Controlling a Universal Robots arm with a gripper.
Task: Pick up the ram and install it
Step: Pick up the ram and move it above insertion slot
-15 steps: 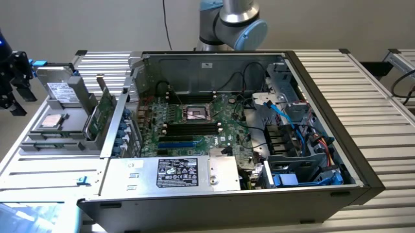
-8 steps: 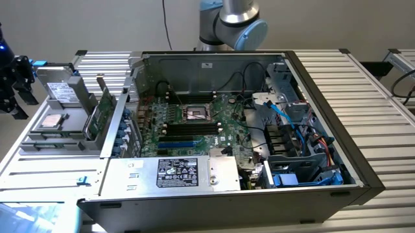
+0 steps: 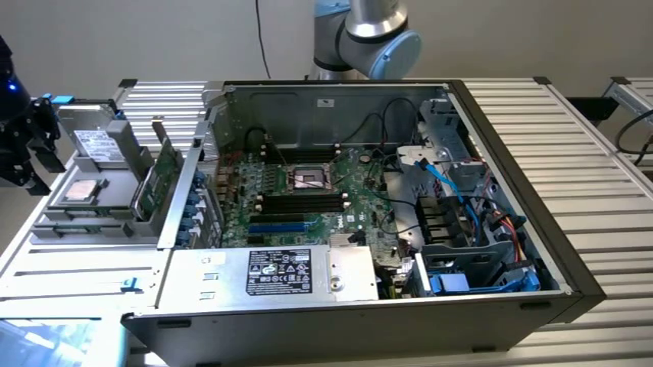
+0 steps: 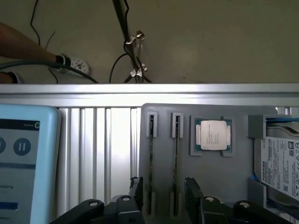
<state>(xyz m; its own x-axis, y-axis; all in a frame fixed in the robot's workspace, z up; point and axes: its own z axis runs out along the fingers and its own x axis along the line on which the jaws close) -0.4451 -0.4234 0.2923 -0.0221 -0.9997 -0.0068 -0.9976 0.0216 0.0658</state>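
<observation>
You've got a Universal Robots arm (image 3: 365, 34): silver-grey tubular body, rounded joint housings, light-blue end caps (image 3: 329, 8). The gripper (image 4: 162, 183) is matte black all over, with two flat slab fingers (image 4: 137, 189), each backed by hinged link bars (image 4: 77, 212). Behind the fingers, round silver pivot pins (image 4: 94, 204) sit on the links. In the exterior view, the wrist end (image 3: 15, 122) reads as a black block with a small blue light (image 3: 9, 83) above it.
</observation>
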